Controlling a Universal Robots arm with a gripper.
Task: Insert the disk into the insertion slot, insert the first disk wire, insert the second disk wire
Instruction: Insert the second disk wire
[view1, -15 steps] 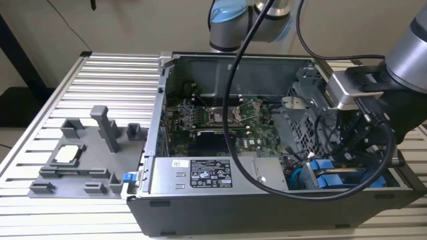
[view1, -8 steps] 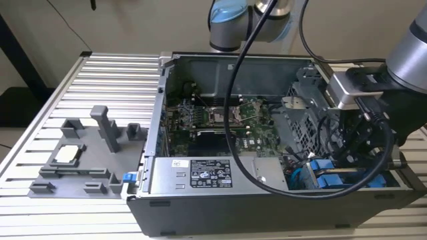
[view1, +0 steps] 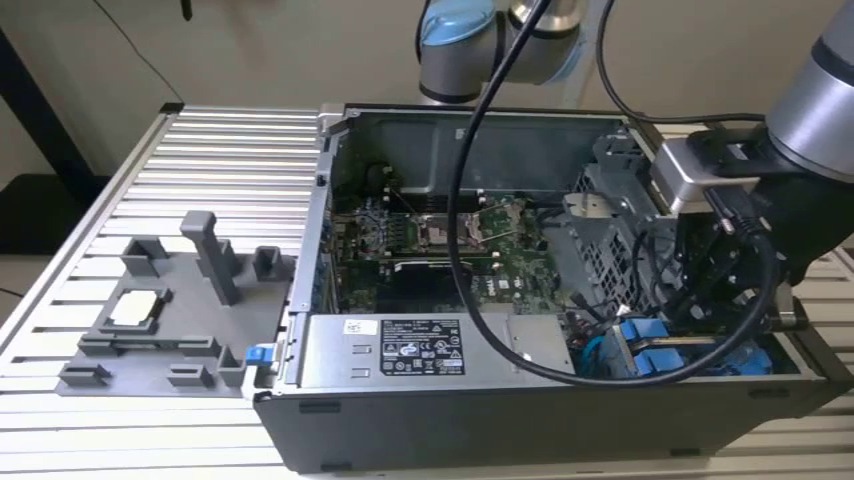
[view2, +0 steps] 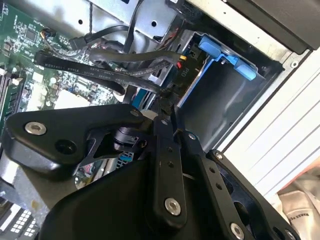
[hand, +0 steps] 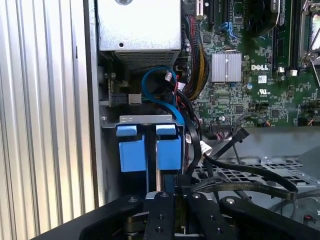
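**Arm lowered into the open computer case, by the blue-framed drives**

While the arm (view1: 801, 130) is reached down into the lower right of the exterior view, its black wrist assembly is seen just above the drive corner of the open computer case (view1: 534, 420). Two blue-framed drives (view1: 654, 355) are seated side by side there, inside the grey sheet-metal drive bay (view1: 607, 235) at the right part of the case. In the first wrist view the same pair of blue drive frames (hand: 150, 147) is seen at the centre of the frame, below a grey bracket, with a blue cable (hand: 155, 95) looped over them and black wires (hand: 235, 172) spread across the perforated metal at the lower right. The fingers (hand: 175, 205) are seen at the bottom centre of that frame as two narrow black bars drawn close together, directly under the drives; whether anything is clamped between them cannot be told. In the second wrist view the fingers (view2: 167, 150) are seen pointed at a bundle of black wires (view2: 125, 70), with a blue drive frame (view2: 225, 52) at the upper right. The green circuit board (view1: 427, 235) is seen at the middle of the case, and the silver power supply (view1: 427, 350) along its front. A grey fixture tray (view1: 160, 320) is set on the ribbed metal surface (view1: 214, 160) at the left of the exterior view.
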